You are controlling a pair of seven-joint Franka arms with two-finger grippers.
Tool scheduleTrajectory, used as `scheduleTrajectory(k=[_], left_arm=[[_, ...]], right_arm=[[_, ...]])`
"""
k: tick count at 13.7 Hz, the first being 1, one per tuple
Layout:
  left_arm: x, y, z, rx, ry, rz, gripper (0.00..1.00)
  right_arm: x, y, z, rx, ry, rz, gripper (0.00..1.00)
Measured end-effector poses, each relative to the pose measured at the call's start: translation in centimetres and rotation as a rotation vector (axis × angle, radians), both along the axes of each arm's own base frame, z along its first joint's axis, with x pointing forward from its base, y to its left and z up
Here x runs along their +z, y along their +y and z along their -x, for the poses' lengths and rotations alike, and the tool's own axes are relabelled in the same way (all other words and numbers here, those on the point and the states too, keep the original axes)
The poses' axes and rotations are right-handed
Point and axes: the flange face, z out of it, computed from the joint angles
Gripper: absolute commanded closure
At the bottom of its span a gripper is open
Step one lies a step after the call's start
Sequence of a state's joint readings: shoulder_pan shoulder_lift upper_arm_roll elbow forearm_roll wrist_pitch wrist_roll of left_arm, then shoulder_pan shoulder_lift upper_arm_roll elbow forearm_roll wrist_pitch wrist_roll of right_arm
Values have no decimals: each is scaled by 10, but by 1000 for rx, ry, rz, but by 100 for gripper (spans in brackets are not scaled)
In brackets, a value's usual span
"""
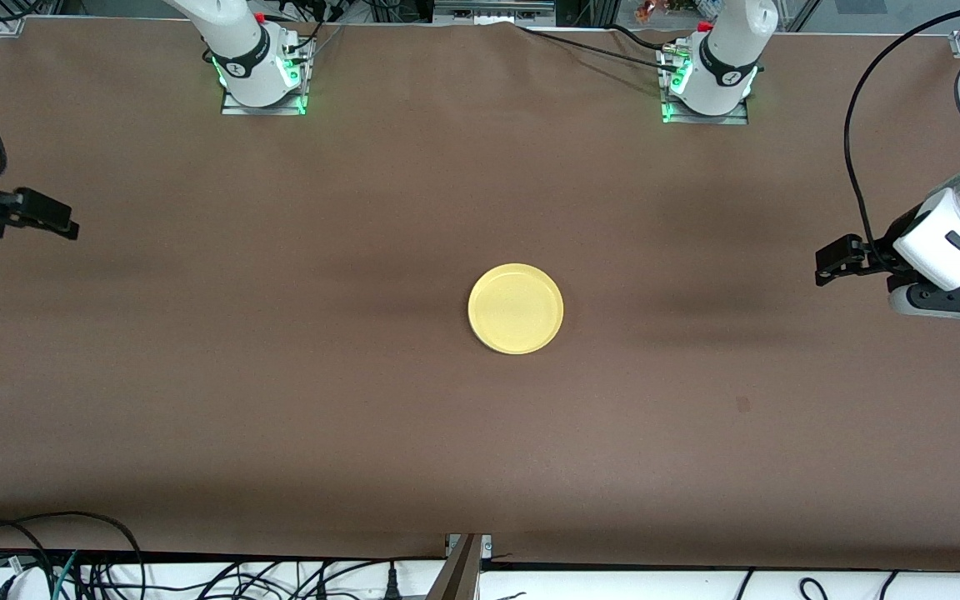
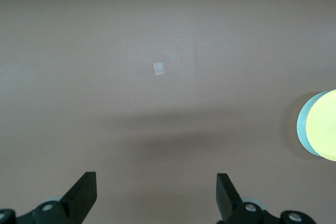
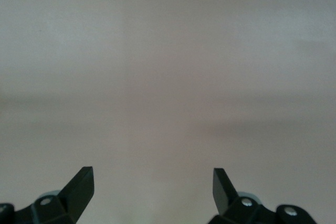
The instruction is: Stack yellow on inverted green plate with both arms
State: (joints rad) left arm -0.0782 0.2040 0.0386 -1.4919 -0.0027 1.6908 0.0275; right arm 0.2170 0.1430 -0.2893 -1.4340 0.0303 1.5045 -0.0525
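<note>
The yellow plate [image 1: 516,308] lies right way up in the middle of the table. In the left wrist view it [image 2: 324,132] sits on top of the pale green plate [image 2: 302,125], of which only a thin rim shows beneath it. In the front view the green plate is hidden under the yellow one. My left gripper [image 1: 828,262] hangs open and empty over the left arm's end of the table; its own view [image 2: 156,179] shows bare table between the fingers. My right gripper [image 1: 59,222] is open and empty over the right arm's end, with bare table between its fingers [image 3: 152,174].
A small pale square of tape [image 2: 158,68] lies on the brown table. A dark spot [image 1: 742,404] marks the cloth nearer the front camera than the left gripper. Cables [image 1: 72,567] hang along the table's front edge. The arm bases [image 1: 262,71] stand along the back.
</note>
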Motion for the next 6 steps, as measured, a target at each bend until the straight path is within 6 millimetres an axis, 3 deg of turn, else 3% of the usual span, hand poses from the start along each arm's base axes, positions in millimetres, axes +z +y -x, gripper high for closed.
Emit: scheduleTrajectory(k=[3, 6], left_arm=[[0, 0, 0, 0, 0, 0, 0], [0, 0, 0, 0, 0, 0, 0]], right_arm=[[7, -11, 20, -11, 23, -13, 0], [3, -13, 24, -14, 51, -14, 0]])
